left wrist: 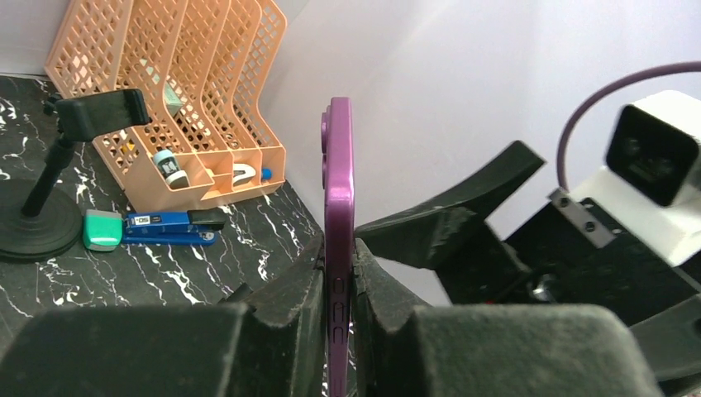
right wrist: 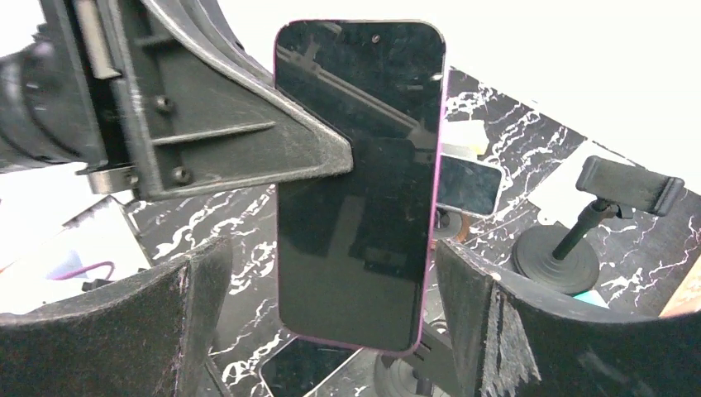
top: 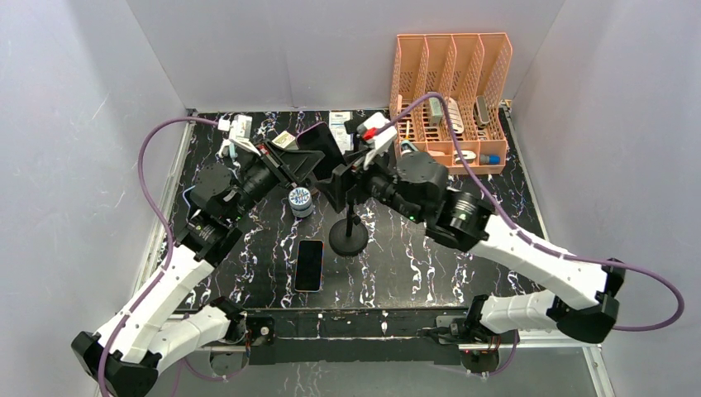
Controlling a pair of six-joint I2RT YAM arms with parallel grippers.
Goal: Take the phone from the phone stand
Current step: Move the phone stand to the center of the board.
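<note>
Purple phone (right wrist: 355,182) held in the air, clear of the phone stand (top: 348,236).
The left gripper (left wrist: 339,277) is clenched on its front and back (edge-on in the left wrist view); the right gripper (right wrist: 331,265) is released, its jaws flanking the phone untouched, above the tabletop (top: 430,265).

Top view: high, rear, looking down. Wrist views: close, facing each other across phone (right wrist: 355,182).

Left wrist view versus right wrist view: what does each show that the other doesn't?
Left wrist only: the purple phone edge-on, pinched in the left pincer, plus the blue stapler. Right wrist only: the phone's dark screen face-on, with the right pincer open on either side of it. Both: the phone held by the left pincer, clear of the empty phone stand.
</note>
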